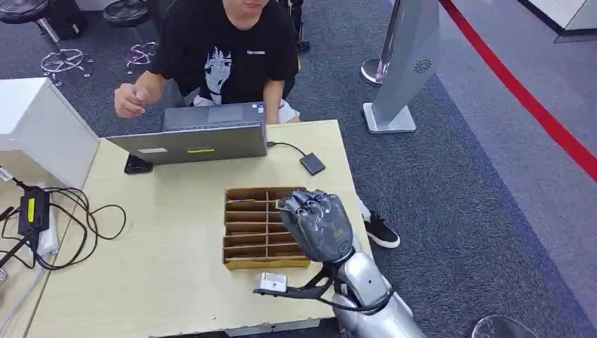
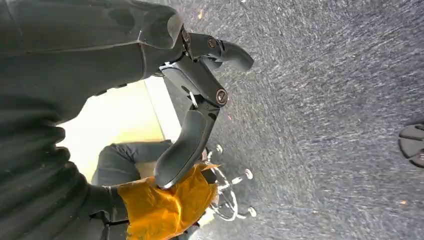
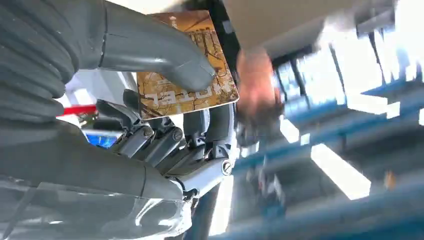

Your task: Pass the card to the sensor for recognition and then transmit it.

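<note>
A: Standing by the table, what do you note of the right hand?

B: Right hand, raised above the table's 4 o'clock corner, back of the hand toward the head camera, fingers curled in. It hangs over the right end of the cardboard divider tray. In the right wrist view the thick thumb presses a brown-and-gold card against the darker fingers; the card is held, its printed face toward that camera, lettering reversed.

A: And the card's place relative to the sensor?

B: A small dark box lies on the table at about 12 o'clock from the hand, wired to the laptop; hand and card are well apart from it. Whether this box is the sensor, I cannot tell.

A: The left hand?

B: Left hand, seen in the left wrist view over grey carpet: fingers apart, nothing between them. An orange wrapping sits beside one finger.

A: Other items?

B: A person in a black T-shirt sits at 12 o'clock behind the laptop. Black cables and a power brick lie at 9 o'clock. The small white device near the 6 o'clock edge is the right wrist camera, on its bracket above the table.
</note>
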Motion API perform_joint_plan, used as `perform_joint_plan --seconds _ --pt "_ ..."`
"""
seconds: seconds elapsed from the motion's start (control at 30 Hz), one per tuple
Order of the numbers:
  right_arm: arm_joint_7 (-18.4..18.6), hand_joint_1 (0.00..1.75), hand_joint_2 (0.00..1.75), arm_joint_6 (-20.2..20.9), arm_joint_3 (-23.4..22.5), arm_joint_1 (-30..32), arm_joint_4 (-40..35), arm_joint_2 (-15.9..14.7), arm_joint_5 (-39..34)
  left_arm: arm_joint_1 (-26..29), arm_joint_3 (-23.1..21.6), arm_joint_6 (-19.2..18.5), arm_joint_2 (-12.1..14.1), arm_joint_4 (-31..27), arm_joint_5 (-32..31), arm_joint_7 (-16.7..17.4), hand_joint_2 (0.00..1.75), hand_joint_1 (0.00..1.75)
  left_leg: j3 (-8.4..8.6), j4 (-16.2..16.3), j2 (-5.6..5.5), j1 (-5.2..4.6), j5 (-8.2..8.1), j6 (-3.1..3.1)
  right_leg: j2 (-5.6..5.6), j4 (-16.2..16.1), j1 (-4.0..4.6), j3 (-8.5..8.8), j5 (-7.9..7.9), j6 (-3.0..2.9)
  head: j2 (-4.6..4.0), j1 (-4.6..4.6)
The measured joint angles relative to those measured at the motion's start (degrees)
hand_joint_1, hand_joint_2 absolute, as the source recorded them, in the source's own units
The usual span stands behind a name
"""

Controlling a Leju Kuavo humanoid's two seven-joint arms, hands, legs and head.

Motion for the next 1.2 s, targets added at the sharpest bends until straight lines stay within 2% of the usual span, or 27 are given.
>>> perform_joint_plan --seconds 0.07,0.17,0.23,0.33,0.43,0.6,0.73,0.77,0.83,0.9,0.93,1.03,1.1,1.2 --pt "3.59 1.75 1.75 0.69 0.65 -4.32 -1.52 -0.37 -4.44 -0.13 -0.26 -0.13 0.0 0.0 -0.78 0.0 1.75 0.0 0.02 0.0 0.07 0.0 0.02 -0.01 0.07 0.02 0.0 0.0 0.04 -0.01 0.0 0.0" --pt "7.93 1.75 1.75 5.64 1.44 -13.43 0.23 -0.46 -12.09 -0.74 -1.62 -0.66 0.04 0.0 -2.73 0.0 1.75 0.0 0.03 0.0 0.08 0.0 0.13 -0.11 0.12 0.08 0.0 -0.05 0.15 -0.15 0.0 0.0" --pt "9.86 1.75 1.75 7.46 1.66 -20.74 5.15 0.0 -14.33 -1.45 -2.73 -1.31 0.09 0.0 -3.15 0.31 1.75 0.0 0.01 0.01 0.07 0.0 0.22 -0.1 0.11 0.14 0.0 -0.08 0.21 -0.1 0.0 0.0" --pt "13.14 1.75 1.75 9.54 1.68 -32.21 16.5 2.18 -14.62 -2.92 -4.72 -2.53 0.04 0.0 -3.23 1.81 1.75 0.0 0.0 0.01 0.05 0.0 0.36 -0.13 0.09 0.25 0.0 -0.13 0.27 -0.07 0.0 0.0" --pt "17.09 1.75 1.75 12.88 1.66 -40.74 27.69 4.44 -14.07 -4.16 -7.06 -3.13 -0.07 0.0 -3.26 2.54 1.75 0.0 -0.01 0.02 -0.03 0.01 0.42 -0.14 0.04 0.32 0.01 -0.14 0.27 -0.07 0.0 0.04" --pt "19.56 1.75 1.75 14.29 1.9 -47.17 39.88 7.52 -12.17 -5.14 -9.53 -3.58 -0.18 0.0 -3.26 2.75 1.75 0.0 -0.02 0.02 -0.05 0.01 0.41 -0.15 0.04 0.35 0.01 -0.16 0.27 -0.07 0.0 0.02" --pt "19.51 1.75 1.75 14.29 2.19 -48.72 44.49 8.88 -11.27 -5.29 -10.16 -3.63 -0.2 0.0 -3.26 2.78 1.75 0.0 -0.07 0.01 -0.03 0.01 0.39 -0.17 0.05 0.34 0.01 -0.24 0.26 -0.07 0.0 0.0" --pt "19.21 1.12 1.75 14.29 2.34 -48.9 45.27 9.07 -11.27 -5.33 -10.34 -3.63 -0.2 0.0 -3.26 2.75 1.75 0.0 -0.07 0.01 -0.02 0.01 0.39 -0.17 0.06 0.34 0.01 -0.25 0.26 -0.07 0.0 0.02" --pt "17.36 1.12 1.75 15.31 2.54 -48.92 46.21 9.57 -12.7 -5.34 -10.67 -3.58 -0.26 0.0 -3.26 2.78 1.75 0.0 -0.06 0.01 0.02 0.01 0.39 -0.17 0.08 0.34 0.01 -0.28 0.26 -0.07 0.0 0.0" --pt "13.34 1.12 1.75 18.59 1.72 -48.89 46.61 10.08 -17.67 -5.34 -10.69 -3.58 -0.3 0.0 -3.26 2.75 1.75 0.0 -0.06 0.01 0.06 0.02 0.39 -0.17 0.12 0.35 0.01 -0.32 0.26 -0.07 0.0 0.0" --pt "11.61 0.0 1.75 19.76 1.01 -48.82 46.86 10.4 -20.07 -5.34 -10.71 -3.58 -0.35 0.0 -3.26 2.75 1.75 0.0 -0.06 0.01 0.06 0.02 0.39 -0.17 0.12 0.35 0.01 -0.33 0.26 -0.07 0.0 -0.02" --pt "9.55 0.0 1.75 22.09 -0.26 -48.75 47.32 11.06 -23.09 -5.33 -10.73 -3.58 -0.41 0.0 -3.25 2.75 1.75 0.0 -0.06 0.01 0.04 0.02 0.39 -0.17 0.11 0.36 0.01 -0.32 0.27 -0.07 0.0 0.0" --pt "7.77 0.0 1.75 25.01 -1.88 -48.62 47.46 11.26 -27.69 -5.32 -10.73 -3.58 -0.42 0.0 -3.23 2.75 1.75 0.0 -0.06 0.01 0.04 0.02 0.39 -0.17 0.11 0.36 0.01 -0.32 0.27 -0.07 0.0 0.0" --pt "7.01 0.0 1.75 27.52 -5.03 -48.63 47.96 11.13 -33.55 -5.21 -10.73 -3.52 -0.39 0.0 -3.19 2.75 1.75 0.0 -0.06 0.02 0.02 0.02 0.39 -0.17 0.09 0.35 0.0 -0.33 0.27 -0.07 0.0 0.0"
